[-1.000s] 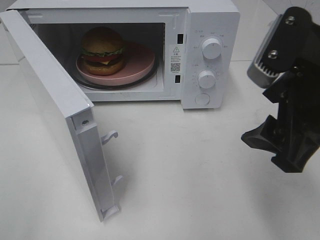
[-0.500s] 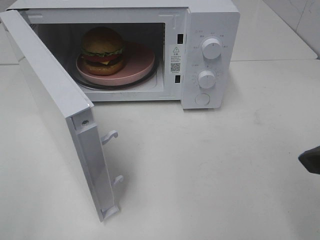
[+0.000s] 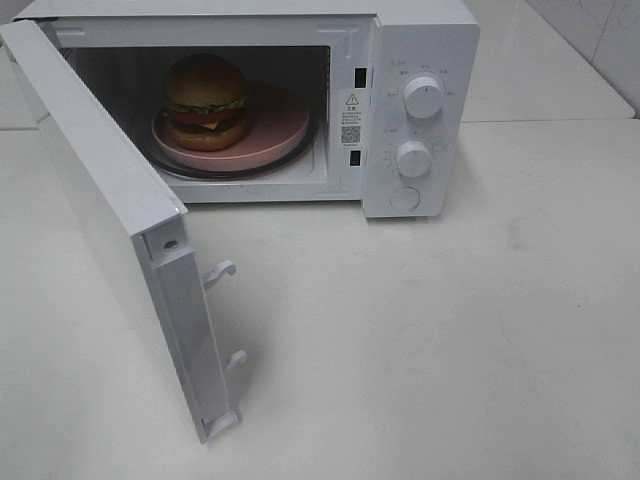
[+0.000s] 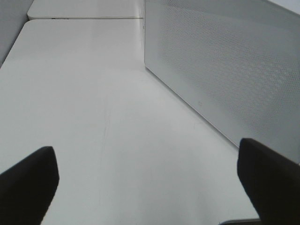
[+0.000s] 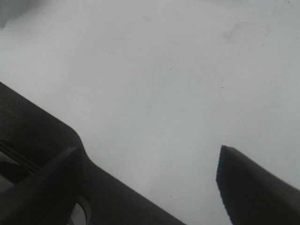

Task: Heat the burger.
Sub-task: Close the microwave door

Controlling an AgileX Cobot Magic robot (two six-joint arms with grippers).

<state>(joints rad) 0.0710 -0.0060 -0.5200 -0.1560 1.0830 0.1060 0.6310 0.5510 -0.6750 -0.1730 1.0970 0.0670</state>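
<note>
White table [image 4: 84, 93] beneath wide-spread, empty end effectors [image 4: 146, 154] [image 5: 149, 150]

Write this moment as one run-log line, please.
burger: on pink plate inside microwave | door: open | left fingers: open, empty | right fingers: open, empty | next, likely: close door

The microwave [image 3: 420, 60] is white all over, knobs [image 3: 424, 97] too, and its door [image 4: 225, 70] shows a fine grey dotted mesh. Inside sits the burger [image 3: 206, 100]: golden-brown bun, green lettuce, red tomato, yellow cheese (dark patty between), on a pink plate [image 3: 282, 125]. The bench [image 3: 450, 330] is plain white; the left tool [image 4: 147, 183] and right tool [image 5: 150, 180] are black.
</note>
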